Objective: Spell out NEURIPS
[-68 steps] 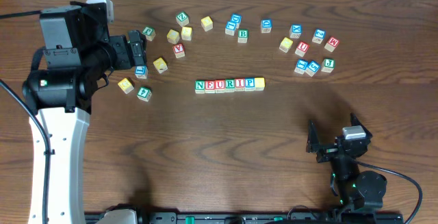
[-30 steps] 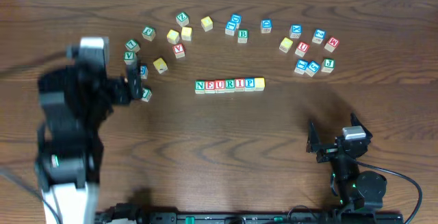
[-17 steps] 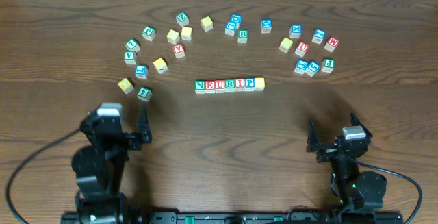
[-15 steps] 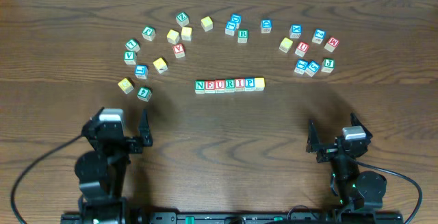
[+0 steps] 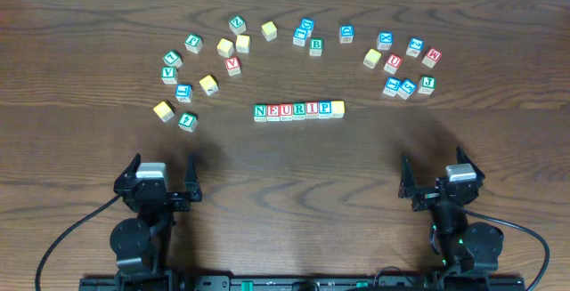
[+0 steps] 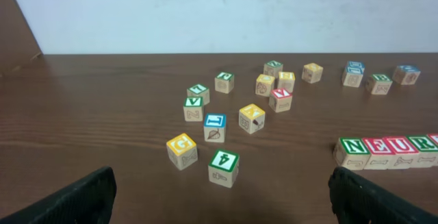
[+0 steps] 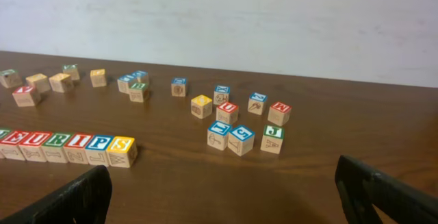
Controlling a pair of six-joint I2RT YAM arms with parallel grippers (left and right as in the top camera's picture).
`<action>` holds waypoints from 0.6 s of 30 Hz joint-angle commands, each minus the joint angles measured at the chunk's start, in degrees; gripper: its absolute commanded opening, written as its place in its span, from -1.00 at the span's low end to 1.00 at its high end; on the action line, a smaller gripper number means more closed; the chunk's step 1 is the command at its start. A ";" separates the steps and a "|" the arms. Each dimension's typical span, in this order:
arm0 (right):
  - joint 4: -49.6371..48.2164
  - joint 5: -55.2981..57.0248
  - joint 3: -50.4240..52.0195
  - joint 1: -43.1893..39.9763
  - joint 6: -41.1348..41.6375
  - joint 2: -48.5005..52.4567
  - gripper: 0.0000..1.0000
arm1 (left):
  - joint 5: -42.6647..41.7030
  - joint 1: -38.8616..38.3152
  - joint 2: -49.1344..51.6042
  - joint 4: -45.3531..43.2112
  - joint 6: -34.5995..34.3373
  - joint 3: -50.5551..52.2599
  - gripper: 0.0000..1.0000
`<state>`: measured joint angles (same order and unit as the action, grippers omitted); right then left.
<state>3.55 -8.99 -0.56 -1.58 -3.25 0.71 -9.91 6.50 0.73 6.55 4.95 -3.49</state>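
A row of lettered wooden blocks [image 5: 298,109] lies in the middle of the table and reads N E U R I P S. Its yellow S block [image 7: 121,151] is the right end in the right wrist view, and its left part [image 6: 383,151] shows in the left wrist view. My left gripper [image 5: 160,178] is open and empty near the front left edge. My right gripper [image 5: 436,181] is open and empty near the front right edge. Both are well apart from the row.
Loose letter blocks lie in an arc at the back: a left cluster [image 5: 185,93] with a green block [image 6: 224,167] nearest my left gripper, a middle group [image 5: 307,36], and a right cluster [image 5: 403,63], seen also in the right wrist view [image 7: 241,124]. A white wall stands behind.
My left arm has drawn back from the left block cluster to the front left edge and folded down, gripper open and empty. The right arm and the blocks have not moved.
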 commanded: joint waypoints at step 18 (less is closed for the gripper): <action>0.02 0.42 0.24 0.17 -0.68 -0.39 0.99 | 1.62 -2.40 -0.50 0.63 0.39 1.51 0.96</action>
<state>3.55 -8.99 -0.56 -1.58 -3.25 0.71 -8.62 4.32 0.69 6.57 4.95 -3.49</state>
